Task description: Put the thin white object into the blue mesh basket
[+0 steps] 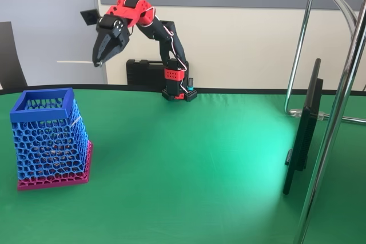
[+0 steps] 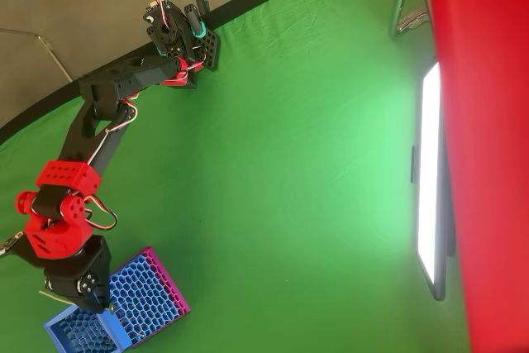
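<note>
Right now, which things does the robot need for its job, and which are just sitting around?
Needed for the job:
- thin white object, held in the gripper, sticking out sideways, up in the air
- blue mesh basket, standing on the green table

Just sitting around:
- black case behind the arm
- flat screen on its stand
- metal frame

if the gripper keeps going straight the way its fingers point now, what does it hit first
Probably the blue mesh basket. The gripper, shut on the thin white object, points down and slightly left in the fixed view, and in the wrist view it hangs at the basket's rim. Depth is unclear, so it might meet the green table beside it.
</note>
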